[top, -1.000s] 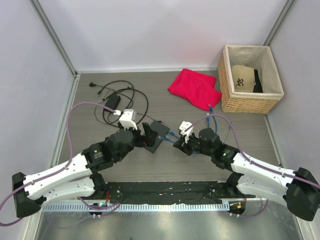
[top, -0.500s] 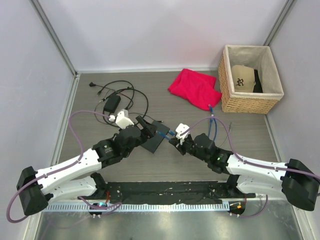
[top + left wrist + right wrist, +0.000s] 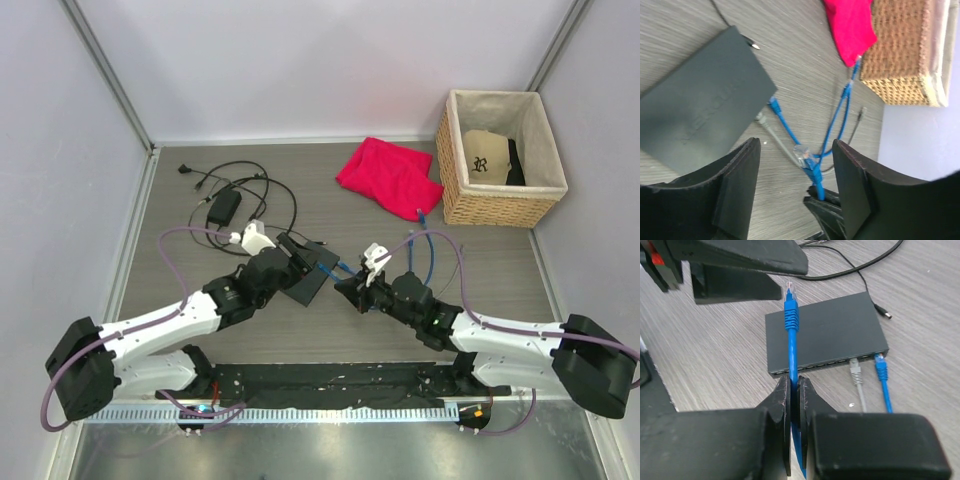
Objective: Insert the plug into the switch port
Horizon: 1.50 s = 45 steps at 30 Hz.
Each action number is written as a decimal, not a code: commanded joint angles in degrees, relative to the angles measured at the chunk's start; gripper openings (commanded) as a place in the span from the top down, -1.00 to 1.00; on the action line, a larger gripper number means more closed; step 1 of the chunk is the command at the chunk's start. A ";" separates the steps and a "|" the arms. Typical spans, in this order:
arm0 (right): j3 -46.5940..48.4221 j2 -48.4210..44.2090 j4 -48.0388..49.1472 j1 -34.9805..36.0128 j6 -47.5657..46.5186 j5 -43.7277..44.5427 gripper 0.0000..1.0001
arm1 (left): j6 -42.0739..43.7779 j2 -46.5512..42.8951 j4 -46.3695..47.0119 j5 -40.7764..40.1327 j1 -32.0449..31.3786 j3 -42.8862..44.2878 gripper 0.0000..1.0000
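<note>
The right pincer (image 3: 794, 385) is clenched on a blue cable (image 3: 792, 352) just behind its plug (image 3: 790, 307). The clear tip of the plug points up and toward the switch (image 3: 825, 332) without touching it. The switch lies flat on the grey tabletop (image 3: 200, 300) between the two arms, its row of ports facing the right arm. A grey plug (image 3: 855, 374) and a second blue plug (image 3: 881, 367) already sit side by side in ports at one end of that row.

The left pincer (image 3: 797, 145) is partly open, its black fingers (image 3: 740, 190) spread just short of the held plug's tip, and hovers well above the switch.

At the far right corner stands a wicker basket (image 3: 495, 210) with a cloth lining. It holds a beige cap (image 3: 485, 155) with a dark emblem and something black (image 3: 515, 162) beside it that I cannot identify. A red cloth (image 3: 390, 175) lies crumpled just left of the basket. A black power brick (image 3: 224, 208) with tangled black cords lies at the far left.
</note>
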 commanded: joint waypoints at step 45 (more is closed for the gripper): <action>9.95 17.33 14.42 18.59 -37.30 38.35 -0.09 | -10.25 10.56 -23.74 7.19 0.06 18.00 1.00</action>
